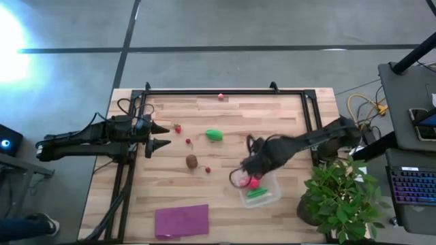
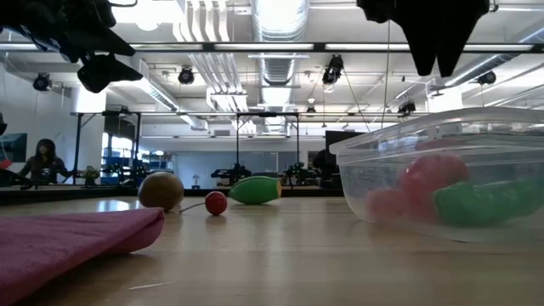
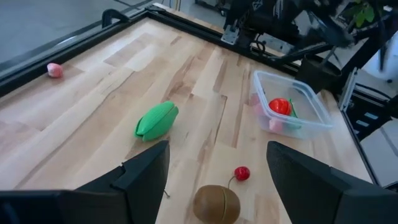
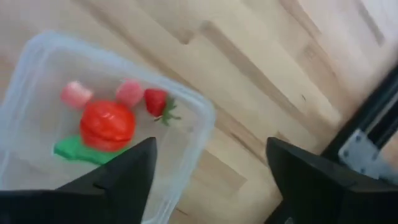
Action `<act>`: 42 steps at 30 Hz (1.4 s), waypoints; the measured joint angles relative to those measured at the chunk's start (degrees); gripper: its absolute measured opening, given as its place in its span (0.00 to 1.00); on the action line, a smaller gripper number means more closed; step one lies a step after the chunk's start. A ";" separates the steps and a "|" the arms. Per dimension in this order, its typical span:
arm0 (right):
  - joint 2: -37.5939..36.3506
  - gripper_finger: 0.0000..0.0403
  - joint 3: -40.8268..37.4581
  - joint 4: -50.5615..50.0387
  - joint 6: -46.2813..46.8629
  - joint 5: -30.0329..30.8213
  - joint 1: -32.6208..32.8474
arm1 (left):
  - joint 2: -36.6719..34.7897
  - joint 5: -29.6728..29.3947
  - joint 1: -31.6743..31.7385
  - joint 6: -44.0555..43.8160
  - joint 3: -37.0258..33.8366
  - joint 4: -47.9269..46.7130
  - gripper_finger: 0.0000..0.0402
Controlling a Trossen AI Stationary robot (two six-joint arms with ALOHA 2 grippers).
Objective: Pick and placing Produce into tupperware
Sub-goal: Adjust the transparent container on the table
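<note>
**Right gripper empty over the tub — release step, next pick pending**

Right gripper (image 1: 246, 169) hangs above the far-left corner of the tub (image 1: 272, 197). In its wrist view the fingers (image 4: 124, 171) stand apart with nothing between them, and the low view shows them dark and clear of the tub rim. Judged: a drop-off is just done, and the arm is free for another piece.

Inside the tub: a red ball (image 4: 107, 123), a green piece (image 4: 79, 151) beside it, a strawberry (image 4: 157, 102) and two pink bits (image 4: 77, 94) — all lying on the floor of the tub, none on the rim.

Still loose on the table, all placed from the tub:
- green pod (image 1: 214, 135), up and to the left, well apart
- kiwi (image 1: 191, 161), to the left, farther off than the pod
- small red berry (image 1: 207, 169), just right of the kiwi, between kiwi and tub
- two more red berries (image 1: 188, 141), beyond the kiwi, toward the left arm
- pink berry (image 1: 221, 97), at the far edge of the table, farthest from the tub

Left gripper (image 1: 158, 135) waits at the left side, well away from the tub, fingers (image 3: 143, 171) spread and empty, pointing toward the pod and kiwi.

Next move, as I judge it: lift the right gripper clear of the tub wall, swing left to the closest loose piece — the small berry by the kiwi, or the pod. The berry is tiny and round, so it needs a centred, low approach; it could roll off a glancing touch.
</note>
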 joint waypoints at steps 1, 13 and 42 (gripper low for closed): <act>-1.44 0.66 -1.29 -0.12 1.43 -0.76 -0.72 | 0.02 0.00 0.00 -0.01 0.00 -0.02 0.64; -9.30 0.34 -20.80 0.90 5.69 -16.83 -3.81 | 0.03 -0.02 0.00 0.00 0.00 -0.08 0.64; -9.26 0.18 -32.75 35.51 3.78 -31.71 -3.15 | 0.13 -0.13 0.00 0.09 0.02 -0.15 0.64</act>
